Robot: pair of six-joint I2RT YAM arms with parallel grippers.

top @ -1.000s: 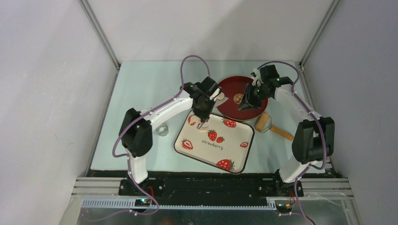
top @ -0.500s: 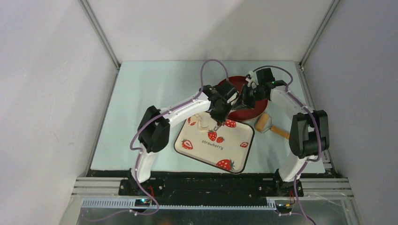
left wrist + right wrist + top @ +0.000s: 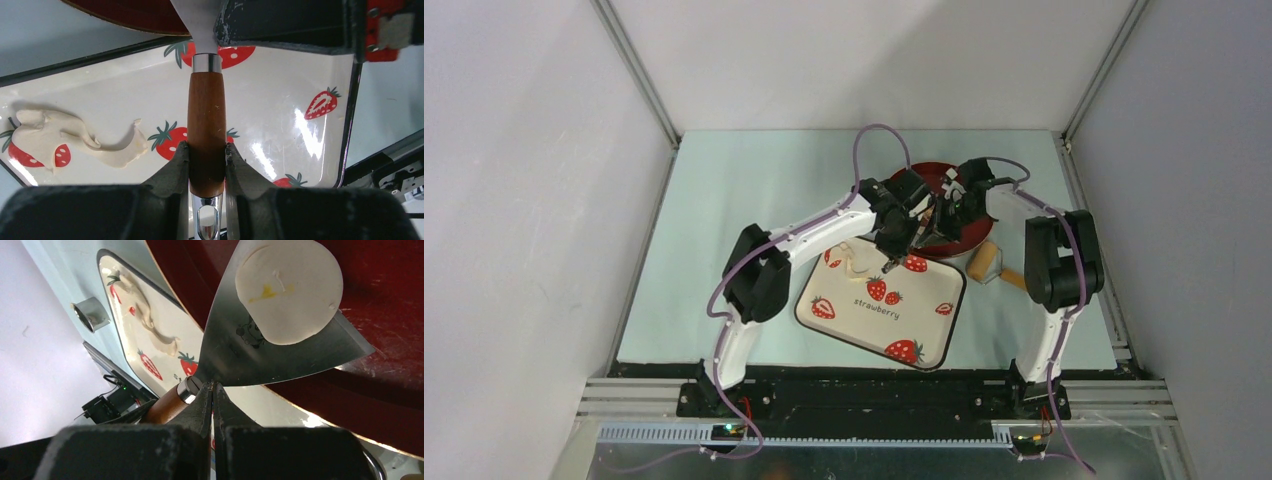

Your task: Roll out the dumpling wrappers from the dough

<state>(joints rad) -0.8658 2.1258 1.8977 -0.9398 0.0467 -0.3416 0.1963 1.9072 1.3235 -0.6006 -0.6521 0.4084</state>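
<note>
Pale tabletop [image 3: 724, 200] bears a tray [image 3: 919, 320] lettered "strawberry", dough [image 3: 852, 263] on it.

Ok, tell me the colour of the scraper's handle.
The handle is reddish-brown wood; the left wrist view shows it best.

Pale mint table [image 3: 734, 190], white walls [image 3: 874, 60]

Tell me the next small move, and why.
Probably tilt the scraper down toward the red plate so the dumpling wrapper slides off. The left hand grips its wooden handle, the round wrapper lies on the blade over the plate, and the shut right hand sits at the blade's neck.
</note>
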